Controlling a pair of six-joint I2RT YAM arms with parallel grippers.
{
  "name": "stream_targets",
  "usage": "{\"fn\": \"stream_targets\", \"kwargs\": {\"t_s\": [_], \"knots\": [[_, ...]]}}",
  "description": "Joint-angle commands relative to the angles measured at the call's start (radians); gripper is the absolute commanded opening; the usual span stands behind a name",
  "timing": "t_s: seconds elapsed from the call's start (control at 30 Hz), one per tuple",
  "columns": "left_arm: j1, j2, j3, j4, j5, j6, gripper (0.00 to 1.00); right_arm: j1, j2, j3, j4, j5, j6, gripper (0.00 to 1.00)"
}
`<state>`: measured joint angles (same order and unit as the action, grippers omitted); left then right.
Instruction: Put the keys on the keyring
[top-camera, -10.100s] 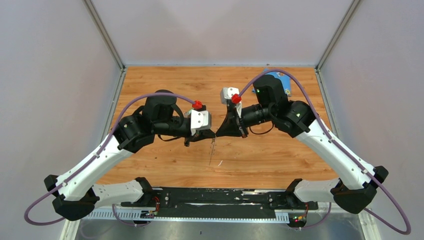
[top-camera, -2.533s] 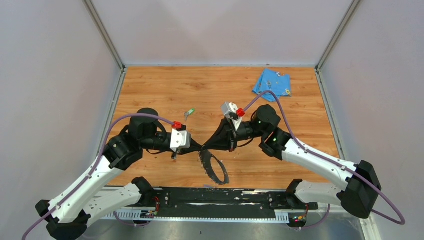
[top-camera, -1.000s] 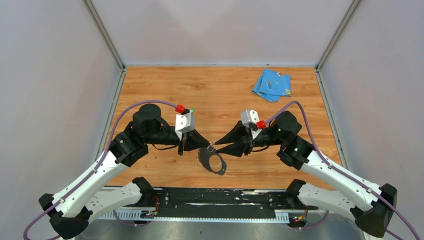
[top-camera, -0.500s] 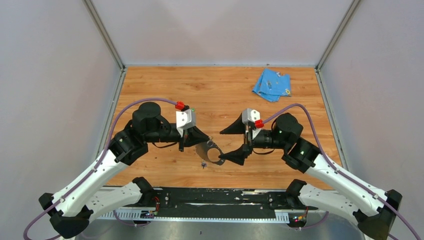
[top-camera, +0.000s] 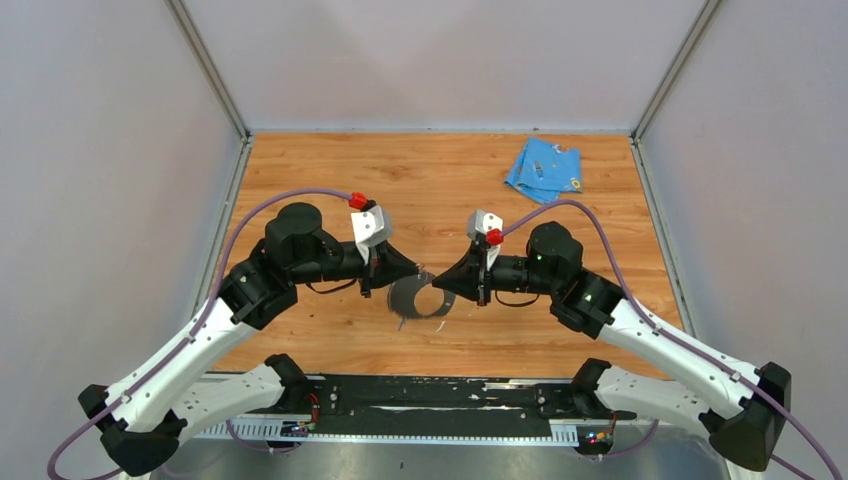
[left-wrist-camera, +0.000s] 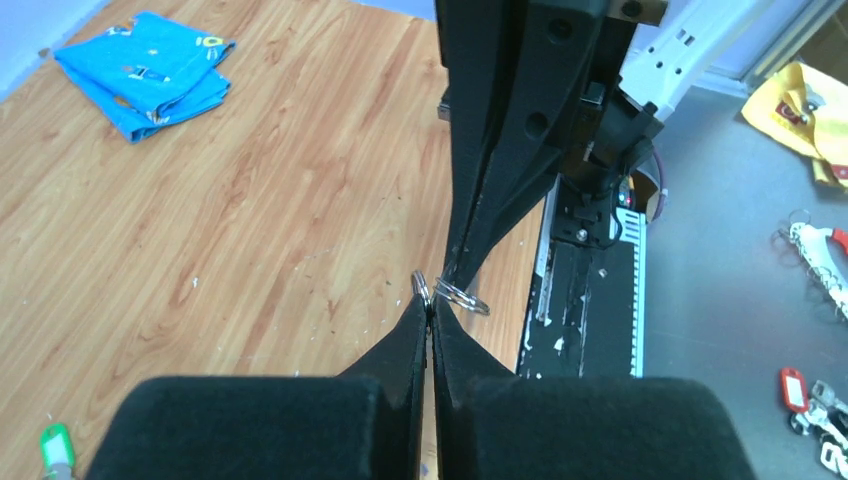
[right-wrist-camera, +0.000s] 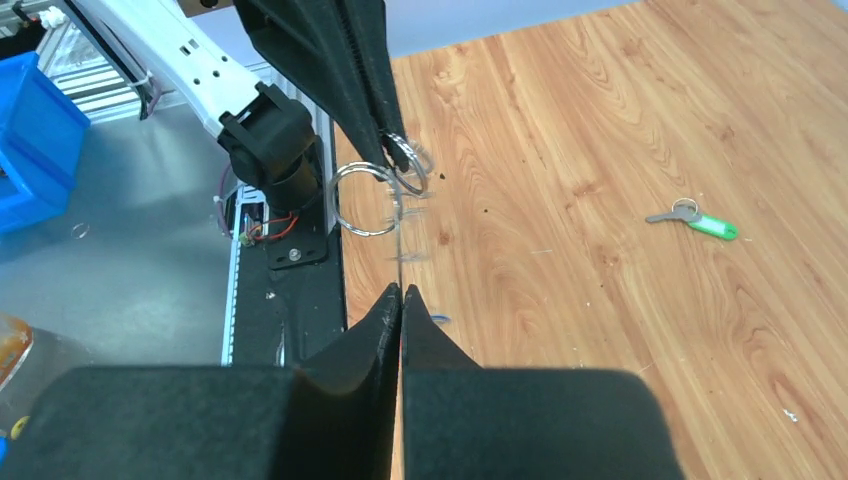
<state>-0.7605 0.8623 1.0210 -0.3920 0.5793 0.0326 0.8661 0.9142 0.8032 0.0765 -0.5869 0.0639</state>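
The right fingers (right-wrist-camera: 380, 325), spread wide half a second ago, are now pressed together just beside the left fingers (left-wrist-camera: 410, 345). The left fingers stay clamped on the large thin grey metal oval keyring (top-camera: 402, 297), held above the wooden tabletop (top-camera: 330, 170). Whether the right pair caught the keyring is unclear. A green-headed metal key (right-wrist-camera: 712, 228) lies well apart, so its threading probably has not begun.
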Motion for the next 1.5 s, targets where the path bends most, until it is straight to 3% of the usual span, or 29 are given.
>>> {"fn": "stream_targets", "kwargs": {"t_s": [0.0, 0.07, 0.1, 0.17, 0.33, 0.43, 0.53, 0.67, 0.77, 0.9, 1.0, 1.33, 1.47], "knots": [[0.001, 0.0, 0.002, 0.06, -0.024, -0.113, 0.0, 0.011, -0.042, -0.01, 0.045, 0.074, -0.017, 0.0], [0.001, 0.0, 0.004, 0.07, -0.04, -0.139, 0.0, 0.011, -0.084, -0.034, 0.068, 0.07, -0.03, 0.0], [0.001, 0.0, 0.005, 0.07, -0.047, -0.151, 0.08, 0.011, -0.103, -0.047, 0.08, 0.062, -0.039, 0.0], [0.001, 0.003, 0.009, 0.064, -0.054, -0.173, 0.32, 0.011, -0.146, -0.066, 0.084, 0.059, -0.054, 0.0], [0.001, -0.014, 0.014, 0.042, -0.106, -0.121, 0.65, 0.011, -0.189, -0.05, -0.007, 0.001, -0.104, 0.0], [0.001, -0.016, 0.049, 0.023, -0.112, 0.016, 0.72, 0.011, -0.165, -0.006, -0.099, -0.033, -0.111, 0.0], [0.001, -0.011, 0.113, -0.037, -0.019, 0.218, 0.77, 0.011, -0.139, 0.035, -0.16, -0.057, -0.111, 0.0], [-0.001, -0.021, 0.167, -0.242, 0.232, 0.583, 0.8, 0.011, -0.112, 0.074, -0.195, -0.106, -0.116, 0.0], [-0.01, -0.053, 0.151, -0.339, 0.214, 0.845, 0.83, 0.009, -0.095, 0.097, -0.212, -0.147, -0.114, 0.0], [-0.033, -0.075, 0.111, -0.338, 0.188, 1.014, 0.85, 0.009, -0.059, 0.132, -0.228, -0.195, -0.089, 0.0], [-0.074, -0.072, 0.097, -0.333, 0.172, 1.048, 0.83, 0.01, -0.032, 0.152, -0.232, -0.201, -0.078, 0.0], [-0.165, -0.046, 0.068, -0.252, 0.039, 0.933, 0.76, 0.01, 0.04, 0.195, -0.225, -0.116, -0.025, 0.0], [-0.19, -0.041, 0.043, -0.185, -0.056, 0.792, 0.74, 0.01, 0.049, 0.202, -0.223, -0.09, -0.017, 0.0]]}}
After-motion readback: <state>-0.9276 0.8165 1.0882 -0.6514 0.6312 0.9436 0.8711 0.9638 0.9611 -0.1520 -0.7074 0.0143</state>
